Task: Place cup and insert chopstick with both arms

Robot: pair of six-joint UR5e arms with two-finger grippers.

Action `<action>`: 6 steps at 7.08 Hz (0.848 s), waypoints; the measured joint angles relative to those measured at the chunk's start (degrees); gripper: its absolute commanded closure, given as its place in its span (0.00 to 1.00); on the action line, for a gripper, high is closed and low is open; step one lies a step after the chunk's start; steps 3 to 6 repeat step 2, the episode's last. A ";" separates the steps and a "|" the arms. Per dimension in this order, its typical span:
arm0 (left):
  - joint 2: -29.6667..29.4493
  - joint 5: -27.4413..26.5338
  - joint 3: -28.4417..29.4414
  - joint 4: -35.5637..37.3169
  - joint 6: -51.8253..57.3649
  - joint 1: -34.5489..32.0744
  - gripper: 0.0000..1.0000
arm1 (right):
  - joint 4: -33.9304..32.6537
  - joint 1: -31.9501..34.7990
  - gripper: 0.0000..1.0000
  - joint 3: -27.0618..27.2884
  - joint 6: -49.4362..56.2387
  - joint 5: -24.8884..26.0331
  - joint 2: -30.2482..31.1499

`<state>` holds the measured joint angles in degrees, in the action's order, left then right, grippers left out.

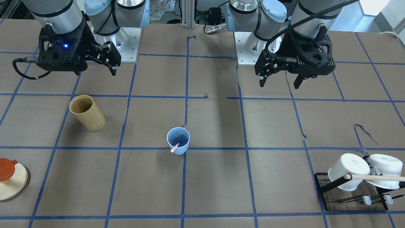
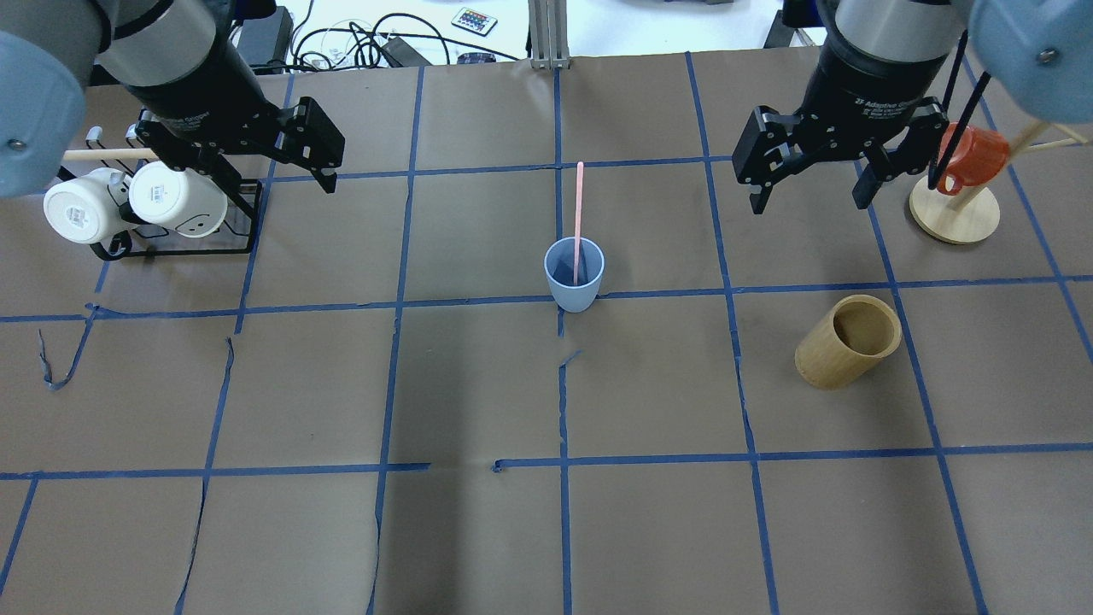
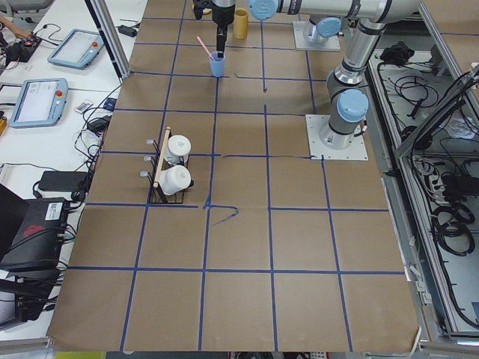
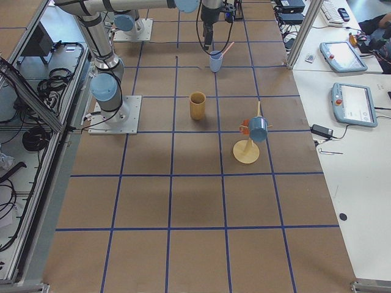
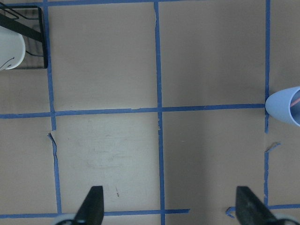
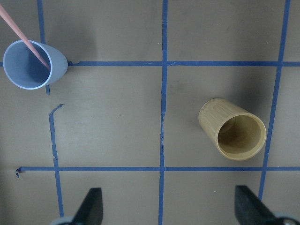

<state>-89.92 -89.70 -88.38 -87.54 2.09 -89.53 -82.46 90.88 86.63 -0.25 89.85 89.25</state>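
Brown paper tabletop (image 2: 478,384) gridded with blue tape: the pale blue plastic cup (image 2: 574,275) stands upright mid-table, thin pink chopstick (image 2: 579,213) leaning inside. Left gripper (image 1: 280,83) and right gripper (image 2: 808,201) hover, jaws spread wide, both empty.

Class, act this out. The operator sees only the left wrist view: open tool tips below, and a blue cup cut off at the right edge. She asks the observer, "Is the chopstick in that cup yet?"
Observer: Yes. The pink chopstick stands inside the blue cup, leaning on its rim.
Operator: Is the other arm holding anything?
Observer: No. The right tool is open and empty, raised above the table.
Operator: Is anything else standing on that side?
Observer: A bamboo cup stands upright there, well apart from the blue cup.
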 measured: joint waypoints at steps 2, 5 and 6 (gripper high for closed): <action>0.03 0.08 -0.03 -0.02 -0.06 -0.03 0.00 | 0.42 0.00 0.00 0.58 -0.28 0.21 0.58; 0.03 0.08 -0.03 -0.02 -0.06 -0.03 0.00 | 0.42 0.00 0.00 0.58 -0.28 0.21 0.58; 0.03 0.08 -0.03 -0.02 -0.06 -0.03 0.00 | 0.42 0.00 0.00 0.58 -0.28 0.21 0.58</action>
